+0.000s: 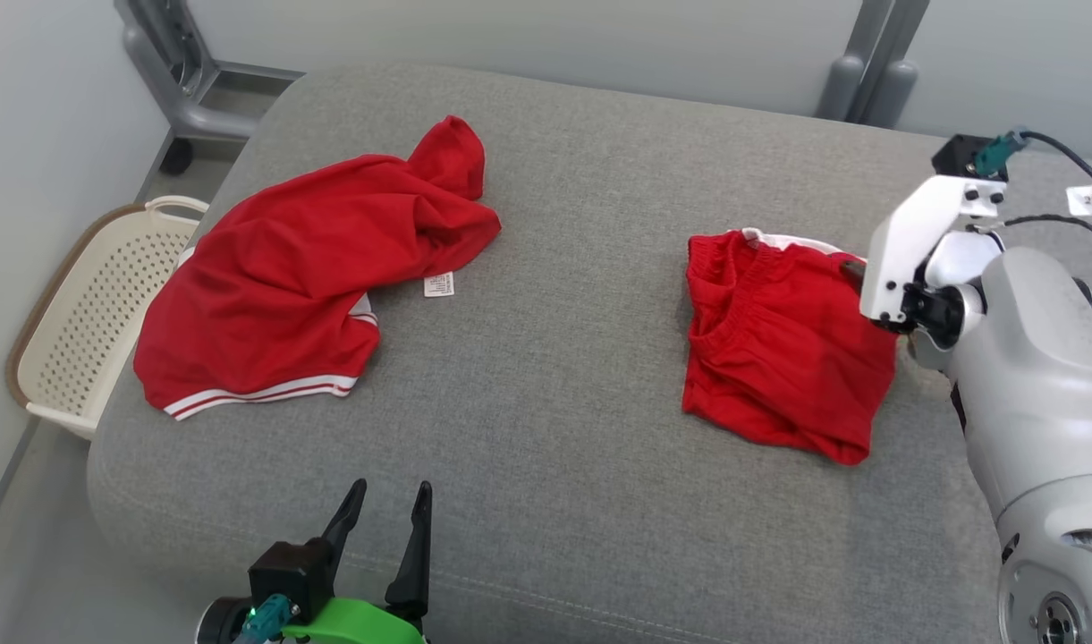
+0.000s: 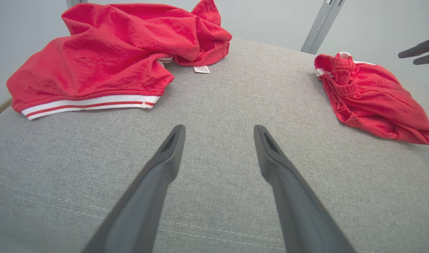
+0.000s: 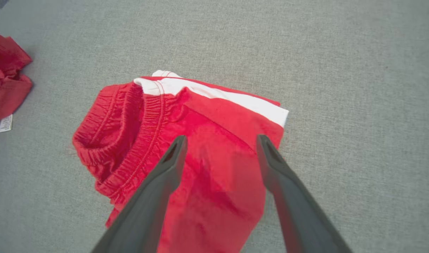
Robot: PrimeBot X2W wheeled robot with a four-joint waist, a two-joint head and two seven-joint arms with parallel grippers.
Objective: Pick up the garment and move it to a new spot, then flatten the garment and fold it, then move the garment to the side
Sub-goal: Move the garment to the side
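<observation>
A folded red garment (image 1: 778, 358) with an elastic waistband and a white stripe lies on the right of the grey cushion (image 1: 554, 402). My right gripper (image 3: 219, 140) hovers just over it, open, with nothing between its fingers. In the head view the right gripper (image 1: 854, 271) is mostly hidden behind its white wrist, at the garment's right edge. My left gripper (image 1: 391, 487) stands open near the cushion's front edge, well apart from the folded garment (image 2: 372, 98). In the left wrist view the left gripper (image 2: 218, 130) is over bare fabric.
A second red garment (image 1: 304, 277) with white-striped hem lies crumpled at the cushion's left. A cream perforated basket (image 1: 89, 304) stands on the floor beyond the left edge. Grey metal frame legs (image 1: 867, 72) rise behind the cushion.
</observation>
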